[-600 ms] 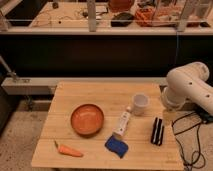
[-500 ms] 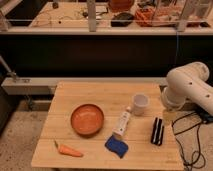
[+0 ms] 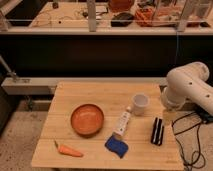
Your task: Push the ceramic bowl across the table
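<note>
The ceramic bowl is orange-brown, upright and empty, on the left-centre of the wooden table. My white arm comes in from the right. Its pale gripper hangs low over the table's right side, well to the right of the bowl and not touching it. A white tube lies between the gripper and the bowl.
A white cup stands right of centre. A white tube lies just right of the bowl. A blue sponge and a carrot lie near the front edge. Cables trail on the floor at right. A dark counter stands behind the table.
</note>
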